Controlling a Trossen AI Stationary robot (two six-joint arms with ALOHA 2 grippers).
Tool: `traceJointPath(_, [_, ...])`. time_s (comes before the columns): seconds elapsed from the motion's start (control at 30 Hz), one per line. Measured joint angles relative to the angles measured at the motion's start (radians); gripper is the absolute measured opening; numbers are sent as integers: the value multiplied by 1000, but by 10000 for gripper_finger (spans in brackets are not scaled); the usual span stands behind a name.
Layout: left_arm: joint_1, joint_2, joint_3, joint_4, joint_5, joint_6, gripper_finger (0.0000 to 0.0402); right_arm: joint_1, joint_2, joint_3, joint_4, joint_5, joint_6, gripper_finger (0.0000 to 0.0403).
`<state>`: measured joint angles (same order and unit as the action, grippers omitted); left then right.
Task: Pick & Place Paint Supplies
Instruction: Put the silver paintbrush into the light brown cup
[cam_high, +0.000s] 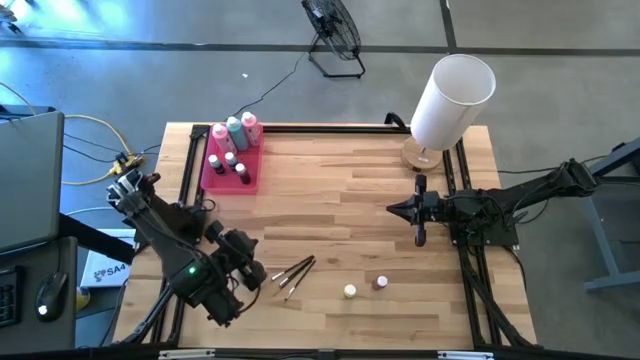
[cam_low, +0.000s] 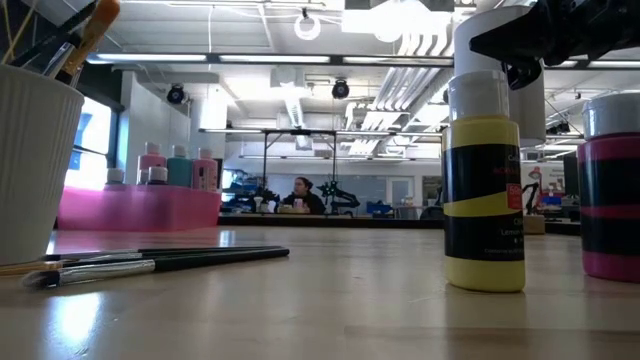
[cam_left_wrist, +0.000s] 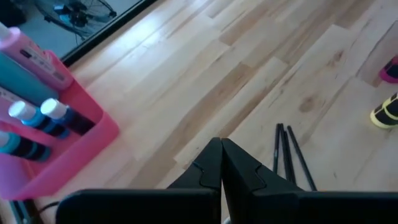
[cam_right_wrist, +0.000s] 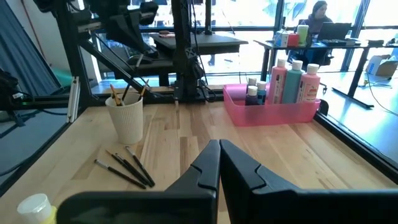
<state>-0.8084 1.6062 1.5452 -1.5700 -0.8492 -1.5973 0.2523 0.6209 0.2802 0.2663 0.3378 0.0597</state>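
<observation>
Squeeze bottles (cam_high: 235, 131) and paint pots (cam_high: 229, 165) fill pink tray (cam_high: 213, 182); both grippers' jaws closed, empty.

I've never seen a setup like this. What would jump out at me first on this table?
Probably the big white cylinder standing at the table's far right corner, and the bright pink tray of paint bottles at the far left. Near the front edge lie thin brushes and two small paint pots, between two dark robot arms.

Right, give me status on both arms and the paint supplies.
Left pincer shut, empty, beside the brushes. Right pincer shut, empty, over the table's right half. Squeeze bottles in the pink tray; two paint pots loose. Nothing blocking.
</observation>
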Motion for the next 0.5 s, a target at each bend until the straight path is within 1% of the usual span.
traceJointPath(0.17, [-16, 0, -47, 9, -19, -64, 0, 0, 0, 0, 0, 0, 0, 3])
traceJointPath(0.43, [-17, 0, -114, 95, -16, -66, 0, 0, 0, 0, 0, 0, 0, 3])
traceJointPath(0.5, [-17, 0, -119, 109, 2, -65, 0, 0, 0, 0, 0, 0, 0, 3])
